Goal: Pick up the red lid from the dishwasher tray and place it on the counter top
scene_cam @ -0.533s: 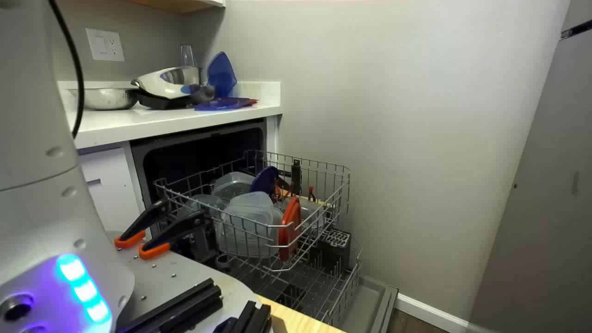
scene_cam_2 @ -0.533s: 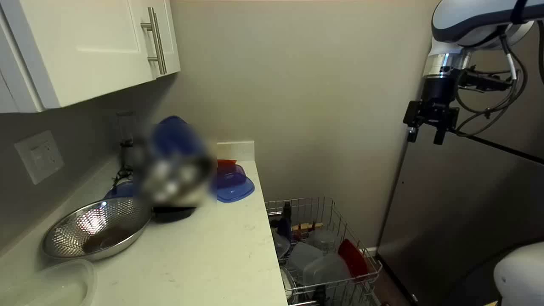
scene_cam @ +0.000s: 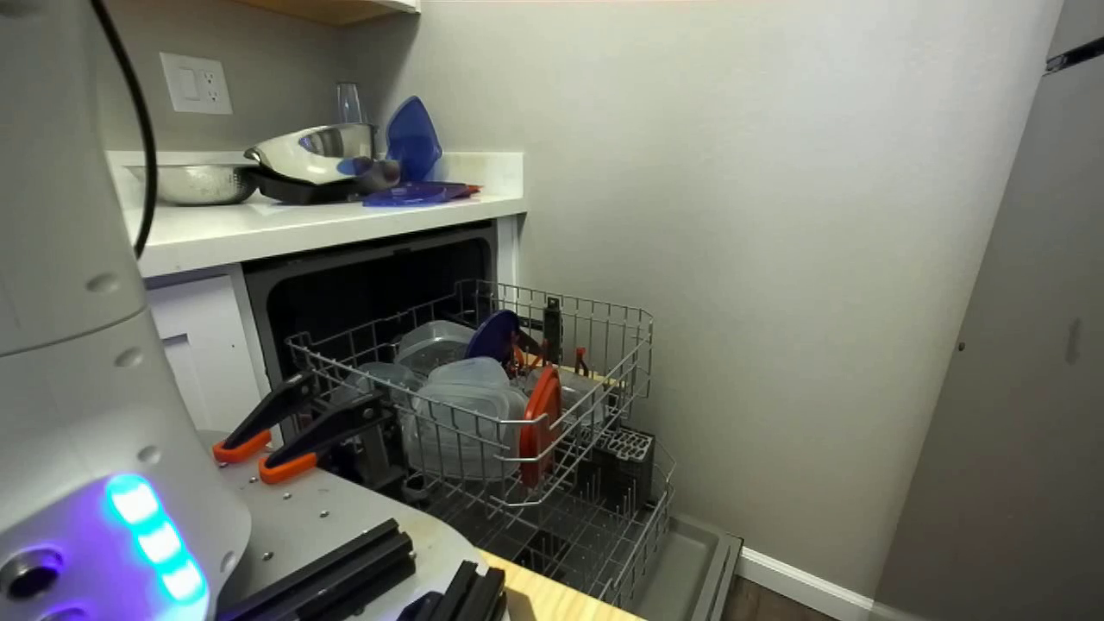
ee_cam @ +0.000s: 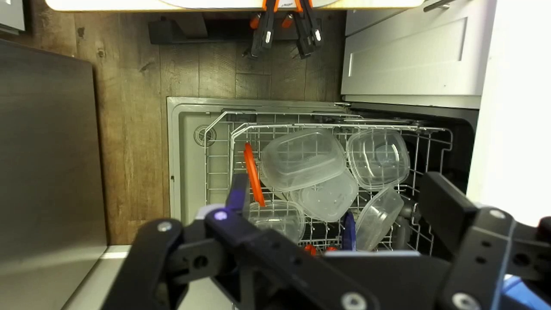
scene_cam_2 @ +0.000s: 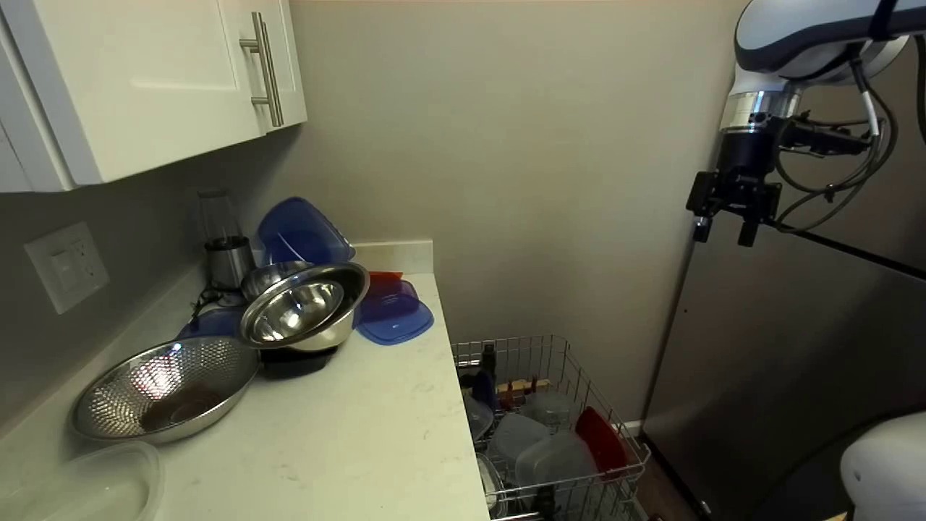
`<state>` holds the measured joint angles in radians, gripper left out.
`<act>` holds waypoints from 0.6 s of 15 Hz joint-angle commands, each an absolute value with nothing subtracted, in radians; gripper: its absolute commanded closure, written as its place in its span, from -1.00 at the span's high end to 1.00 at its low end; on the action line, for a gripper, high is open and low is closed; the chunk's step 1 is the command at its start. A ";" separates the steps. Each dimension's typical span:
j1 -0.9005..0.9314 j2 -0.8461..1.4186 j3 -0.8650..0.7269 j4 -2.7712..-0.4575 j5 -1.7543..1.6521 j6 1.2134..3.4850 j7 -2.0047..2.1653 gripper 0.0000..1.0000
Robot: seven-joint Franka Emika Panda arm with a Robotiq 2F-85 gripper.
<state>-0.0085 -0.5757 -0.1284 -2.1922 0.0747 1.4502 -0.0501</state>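
While a grey wire rack (scene_cam: 511,422) is holding a thin orange-red plastic lid (scene_cam: 542,404), a black claw (scene_cam_2: 723,234) is hovering upper right. It is gaping.

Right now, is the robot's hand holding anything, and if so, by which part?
Nothing: the hand hangs open and empty, and the red lid sits apart from it in the tray.

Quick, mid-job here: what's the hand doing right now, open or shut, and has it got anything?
Hand: open, jaws wide apart, holding nothing; the red lid is not yet gripped.
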 commanded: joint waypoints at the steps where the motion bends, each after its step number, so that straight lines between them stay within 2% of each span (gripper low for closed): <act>1: -0.029 -0.536 -0.117 -2.182 0.072 1.466 -0.071 1.00; 9: -0.029 -0.308 -0.135 -2.157 0.059 1.581 -0.118 1.00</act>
